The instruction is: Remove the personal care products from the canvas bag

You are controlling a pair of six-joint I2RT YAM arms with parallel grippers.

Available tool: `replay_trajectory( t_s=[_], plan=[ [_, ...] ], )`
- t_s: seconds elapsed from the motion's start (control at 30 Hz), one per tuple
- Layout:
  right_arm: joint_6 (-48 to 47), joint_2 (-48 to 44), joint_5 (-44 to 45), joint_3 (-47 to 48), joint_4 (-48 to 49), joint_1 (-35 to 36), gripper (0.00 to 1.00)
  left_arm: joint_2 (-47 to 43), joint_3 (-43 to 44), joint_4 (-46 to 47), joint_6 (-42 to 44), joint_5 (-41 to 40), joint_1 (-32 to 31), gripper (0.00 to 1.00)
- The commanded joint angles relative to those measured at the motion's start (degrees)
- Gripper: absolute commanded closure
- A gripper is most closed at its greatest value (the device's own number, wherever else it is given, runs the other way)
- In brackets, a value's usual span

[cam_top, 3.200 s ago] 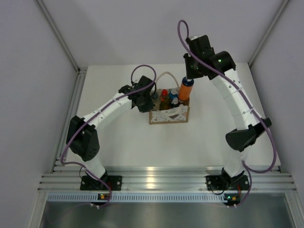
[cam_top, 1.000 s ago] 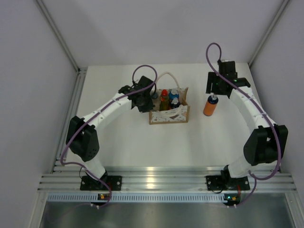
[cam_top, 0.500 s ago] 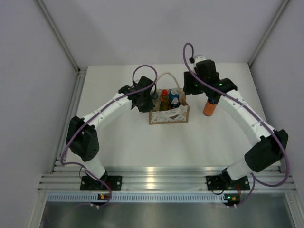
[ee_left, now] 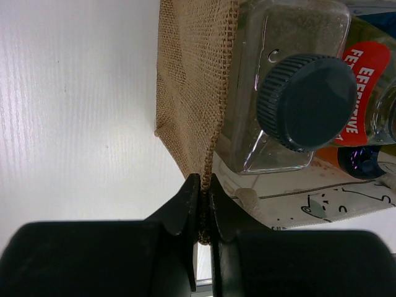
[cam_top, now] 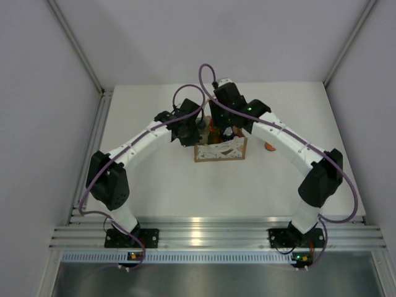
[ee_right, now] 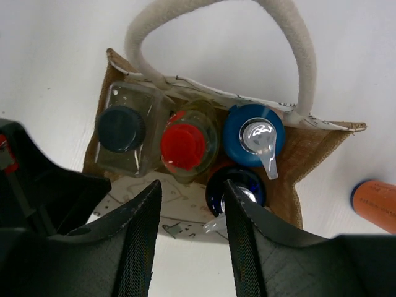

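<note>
Left arm: the left tool (ee_left: 202, 187) is clenched on the 9 o'clock wall edge of the tan canvas bag (cam_top: 219, 150).
Right arm: the right tool (ee_right: 189, 190) is released, hovering over the bag's mouth and grasping nothing.
Inside: a clear square bottle (ee_right: 120, 128) with a dark cap at the 9 o'clock end, then a yellow-green bottle (ee_right: 183, 146) with a red cap. A blue-capped bottle (ee_right: 253, 135) and a dark-blue-capped bottle (ee_right: 235, 185) stand at the 3 o'clock end.
Outside: an orange bottle (ee_right: 374, 204) on the white counter (cam_top: 154, 179), at 3 o'clock of the bag and apart from it.

Bright, even overhead light washes the table (cam_top: 154, 179) around the canvas bag (cam_top: 221, 148), leaving faint soft shadows beside it. Inside the bag, the blue cap (ee_right: 253, 133) and clear bottle (ee_left: 247, 74) carry glints; the metal rail (cam_top: 204, 226) nearer than the bag flares white.
</note>
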Motion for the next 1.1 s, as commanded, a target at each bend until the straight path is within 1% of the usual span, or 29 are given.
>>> replay_trajectory(
  t_s=[0.0,0.17,0.37,0.53,0.63,0.77,0.87,0.97,1.07],
  plan=[
    [-0.5,3.0,5.2,4.5,-1.9,0.1,0.57,-0.9,-0.4,-1.4,0.3,1.4,-0.3,1.00],
    [-3.0,3.9,3.4,6.6,-2.0,-1.4,0.58,-1.2,-0.7,-1.4,0.4,1.2,-0.3,1.00],
    [-4.4,2.8,1.7,7.1,-1.9,-3.9,0.59,-1.1,-0.9,-1.3,0.6,1.1,-0.3,1.00],
    [-7.8,5.0,-1.5,9.1,-1.9,-6.7,0.60,-0.7,-0.6,-1.4,0.7,1.4,-0.3,1.00],
    [-9.3,6.1,-2.6,10.1,-1.9,-7.2,0.61,-0.5,-0.2,-1.4,0.7,1.3,-0.3,1.00],
    [-9.7,5.3,-7.1,10.0,-1.9,-7.4,0.61,-0.7,-0.2,-1.5,0.7,1.1,-0.3,1.00],
    [-10.4,4.9,-6.3,9.0,-1.6,-7.4,0.61,-0.7,-0.4,-1.5,0.5,0.9,-0.3,1.00],
    [-11.6,6.3,-4.1,9.1,-1.5,-7.5,0.61,-0.7,-0.4,-1.5,0.4,1.1,-0.3,1.00],
    [-12.7,7.8,-3.9,9.5,-1.5,-7.9,0.62,-0.8,-0.3,-1.4,0.4,1.1,-0.3,1.00]
  ],
)
